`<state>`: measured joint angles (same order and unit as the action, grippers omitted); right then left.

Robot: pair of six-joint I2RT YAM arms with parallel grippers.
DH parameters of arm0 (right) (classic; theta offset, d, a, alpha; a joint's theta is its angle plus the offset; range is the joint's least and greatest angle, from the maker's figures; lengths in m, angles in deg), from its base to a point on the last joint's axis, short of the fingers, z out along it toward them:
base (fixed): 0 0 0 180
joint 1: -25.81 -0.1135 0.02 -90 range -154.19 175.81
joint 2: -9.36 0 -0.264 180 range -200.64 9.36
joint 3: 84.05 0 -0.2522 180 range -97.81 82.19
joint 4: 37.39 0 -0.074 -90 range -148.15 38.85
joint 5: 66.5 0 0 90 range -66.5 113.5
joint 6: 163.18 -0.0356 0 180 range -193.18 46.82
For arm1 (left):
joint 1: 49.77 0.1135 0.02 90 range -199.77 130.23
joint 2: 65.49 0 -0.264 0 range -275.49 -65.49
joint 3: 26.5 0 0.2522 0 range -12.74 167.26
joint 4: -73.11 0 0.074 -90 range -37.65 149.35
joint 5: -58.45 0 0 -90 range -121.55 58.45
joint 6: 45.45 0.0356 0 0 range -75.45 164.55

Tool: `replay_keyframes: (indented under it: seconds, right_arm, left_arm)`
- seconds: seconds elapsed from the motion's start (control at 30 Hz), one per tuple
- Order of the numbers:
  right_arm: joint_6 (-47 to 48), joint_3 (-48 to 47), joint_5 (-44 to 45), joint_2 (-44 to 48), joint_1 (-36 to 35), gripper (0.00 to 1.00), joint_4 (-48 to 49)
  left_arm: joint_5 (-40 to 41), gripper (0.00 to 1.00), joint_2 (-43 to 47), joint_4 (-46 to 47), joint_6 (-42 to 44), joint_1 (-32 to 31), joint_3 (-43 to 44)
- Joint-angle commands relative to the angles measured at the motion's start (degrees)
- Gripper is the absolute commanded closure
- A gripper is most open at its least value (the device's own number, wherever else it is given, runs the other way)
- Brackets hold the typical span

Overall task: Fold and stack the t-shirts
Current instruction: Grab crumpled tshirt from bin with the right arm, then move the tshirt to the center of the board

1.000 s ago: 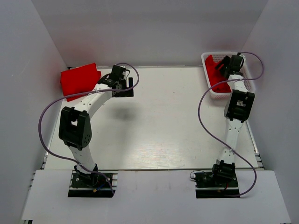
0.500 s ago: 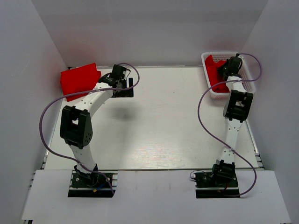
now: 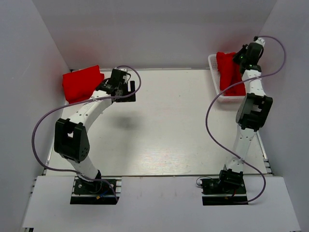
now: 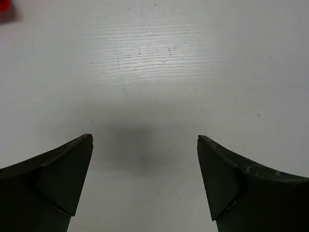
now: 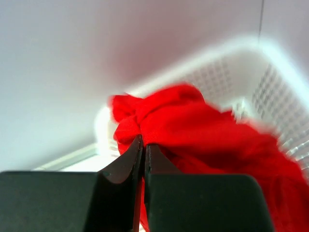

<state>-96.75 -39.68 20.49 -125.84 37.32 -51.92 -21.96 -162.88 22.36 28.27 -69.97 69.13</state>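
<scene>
A folded red t-shirt (image 3: 81, 83) lies at the table's back left corner. My left gripper (image 3: 125, 90) hovers just right of it, open, with only bare table between its fingers (image 4: 67, 174). A second red t-shirt (image 3: 229, 72) hangs bunched, drawn up out of the white mesh basket (image 3: 215, 95) at the back right. My right gripper (image 3: 240, 58) is raised above the basket and shut on that t-shirt (image 5: 193, 125); its jaws pinch a fold of the cloth at the tips (image 5: 144, 143).
The enclosure's white walls rise close behind and beside the basket (image 5: 270, 92). A purple cable (image 3: 212, 121) loops beside the right arm, another (image 3: 48, 116) beside the left. A sliver of red cloth (image 4: 5, 7) shows in the left wrist view's top corner.
My right gripper shut on the t-shirt in the basket and rose, pulling the cloth up. The left arm shifted slightly left, its gripper staying open near the folded t-shirt.
</scene>
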Motion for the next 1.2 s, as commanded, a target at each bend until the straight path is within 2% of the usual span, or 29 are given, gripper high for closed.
replay_keyframes:
  seconds: [0.0,0.2,0.3,0.47,0.57,0.67,0.83,0.93,0.97,1.17]
  right_arm:
    - [4.1,-0.4,-0.1,11.9,0.1,1.00,2.0]
    - [9.6,-6.7,-0.1,21.5,-0.3,1.00,-3.7]
    - [10.5,-8.0,-6.4,26.8,-1.0,1.00,-7.0]
    - [12.1,-8.0,-10.8,34.1,-3.2,1.00,-10.0]
    - [10.7,-10.1,-17.9,36.6,-4.7,1.00,-10.6]
    - [8.7,-11.0,-26.7,38.2,-6.7,1.00,-7.4]
    - [-3.0,-11.1,-41.4,39.5,-10.1,1.00,3.6]
    - [-5.3,-11.4,-45.3,39.7,-11.3,1.00,5.9]
    - [-5.3,-10.4,-45.9,40.2,-13.8,1.00,6.0]
    - [-4.2,1.3,-49.9,44.0,-17.5,1.00,8.9]
  left_arm:
    - [-0.6,0.01,6.8,2.7,1.3,0.5,-2.1]
    - [-0.6,0.01,12.6,4.5,2.0,0.5,-5.0]
    - [-1.2,0.01,14.5,4.5,2.0,0.5,-6.3]
    - [-1.2,0.01,18.2,5.0,2.0,0.5,-8.9]
    - [-0.5,0.01,19.8,5.0,1.5,0.5,-9.4]
    - [-0.5,0.01,21.0,4.5,0.9,0.5,-10.6]
    - [1.8,0.01,22.2,3.2,0.9,0.5,-11.1]
    - [3.2,0.01,23.8,3.2,0.4,0.5,-11.1]
    - [3.8,0.01,24.7,2.7,0.4,0.5,-11.1]
    - [6.9,0.01,29.3,-0.5,-1.8,0.5,-11.6]
